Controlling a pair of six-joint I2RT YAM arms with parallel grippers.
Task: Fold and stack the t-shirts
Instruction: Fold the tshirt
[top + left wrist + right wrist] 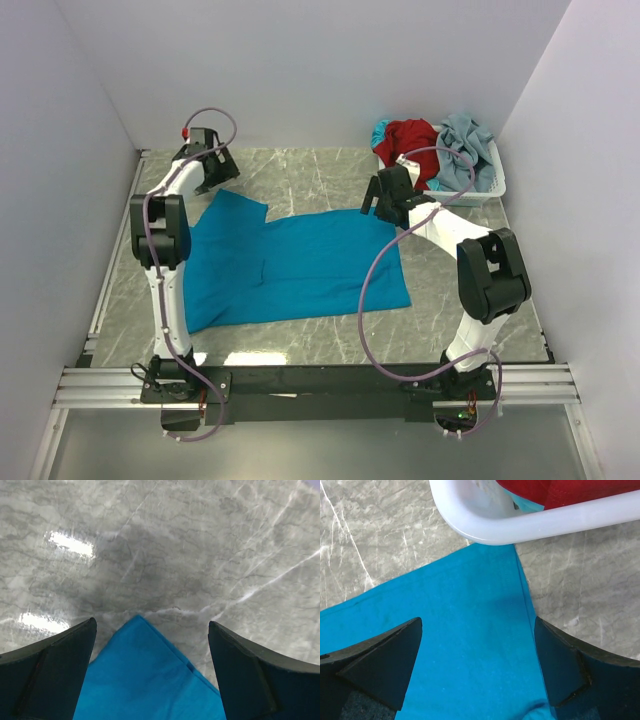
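The teal-blue t-shirt (290, 265) lies spread flat on the marble table. My left gripper (212, 172) is open above its far left corner; the corner tip (140, 617) shows between the fingers. My right gripper (378, 200) is open above the shirt's far right corner (495, 560), with cloth (475, 645) under the gap between the fingers. The red t-shirt (408, 138) and the pale grey-blue t-shirt (468, 145) lie bunched in the white basket (470, 195).
The basket's white rim (530, 522) stands just beyond my right gripper, with red cloth (570, 490) inside. White walls close in the table on three sides. Bare marble (480, 300) shows to the right of the shirt.
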